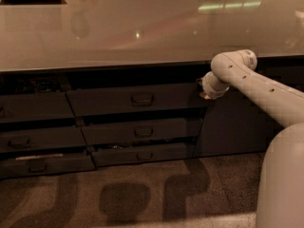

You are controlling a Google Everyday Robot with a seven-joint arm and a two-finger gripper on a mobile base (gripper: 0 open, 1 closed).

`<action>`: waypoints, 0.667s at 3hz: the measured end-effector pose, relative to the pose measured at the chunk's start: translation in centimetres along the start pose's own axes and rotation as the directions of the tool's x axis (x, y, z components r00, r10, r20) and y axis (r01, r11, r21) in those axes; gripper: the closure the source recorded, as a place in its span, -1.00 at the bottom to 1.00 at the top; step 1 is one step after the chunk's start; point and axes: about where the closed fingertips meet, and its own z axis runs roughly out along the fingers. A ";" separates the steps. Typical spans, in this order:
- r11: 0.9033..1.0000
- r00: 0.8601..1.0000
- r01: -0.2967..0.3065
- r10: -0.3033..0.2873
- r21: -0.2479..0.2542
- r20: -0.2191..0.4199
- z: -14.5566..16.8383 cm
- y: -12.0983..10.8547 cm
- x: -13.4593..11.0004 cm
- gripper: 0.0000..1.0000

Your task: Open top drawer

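The top drawer (pixel 109 100) is the wide dark grey front just under the countertop, with a small loop handle (pixel 142 99) at its centre. It stands slightly out from the cabinet, with a dark gap above it. My gripper (pixel 205 92) hangs at the end of the pale arm (pixel 256 82), which reaches in from the right. It sits at the drawer's right end, well right of the handle and close to the front's upper right corner. Whether it touches the drawer does not show.
A glossy beige countertop (pixel 142 27) overhangs the cabinet. Two narrower drawers (pixel 142 132) below also stand partly out, and several more drawers (pixel 38 139) fill the left column. A plain dark panel (pixel 232 127) lies behind the arm, and patterned carpet (pixel 142 194) covers the floor.
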 end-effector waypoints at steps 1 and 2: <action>1.000 1.000 0.000 0.000 -0.001 0.000 0.0 0.0 0.0 1.00; 1.000 1.000 0.000 0.000 -0.001 0.000 0.0 0.0 0.0 1.00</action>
